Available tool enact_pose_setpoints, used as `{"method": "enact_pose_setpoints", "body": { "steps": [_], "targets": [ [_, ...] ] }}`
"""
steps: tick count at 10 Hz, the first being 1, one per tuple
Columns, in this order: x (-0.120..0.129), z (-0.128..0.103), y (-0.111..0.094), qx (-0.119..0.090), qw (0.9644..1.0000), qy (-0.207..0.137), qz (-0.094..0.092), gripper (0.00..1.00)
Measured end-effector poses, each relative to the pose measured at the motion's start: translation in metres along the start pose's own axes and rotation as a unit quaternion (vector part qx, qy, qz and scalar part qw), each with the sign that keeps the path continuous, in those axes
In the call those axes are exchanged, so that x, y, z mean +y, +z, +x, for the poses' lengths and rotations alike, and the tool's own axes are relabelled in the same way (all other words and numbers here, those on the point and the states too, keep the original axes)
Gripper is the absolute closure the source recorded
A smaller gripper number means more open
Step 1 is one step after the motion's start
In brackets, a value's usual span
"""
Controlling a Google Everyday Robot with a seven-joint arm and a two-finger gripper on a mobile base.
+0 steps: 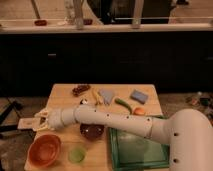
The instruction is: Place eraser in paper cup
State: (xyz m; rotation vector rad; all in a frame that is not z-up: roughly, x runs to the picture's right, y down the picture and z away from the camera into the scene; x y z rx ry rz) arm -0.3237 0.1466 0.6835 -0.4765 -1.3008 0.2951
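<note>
My gripper hangs at the left edge of the wooden table, pointing left, just beyond the table's side. The white arm reaches to it from the lower right, across the table's front half. I cannot pick out the eraser anywhere; it may be hidden at the gripper's tip. The paper cup does not show; the wrist and arm cover the table's left part.
An orange bowl and a translucent green cup sit at the front left, below the arm. A dark bowl and a green tray lie to their right. Blue-grey pads, a banana and a green pepper lie further back.
</note>
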Motion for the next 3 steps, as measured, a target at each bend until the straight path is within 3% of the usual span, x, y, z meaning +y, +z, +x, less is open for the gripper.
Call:
{"method": "enact_pose_setpoints", "body": {
  "steps": [3],
  "targets": [
    [-0.019, 0.004, -0.001, -0.031, 0.9993, -0.001, 0.022, 1.0]
  ]
}}
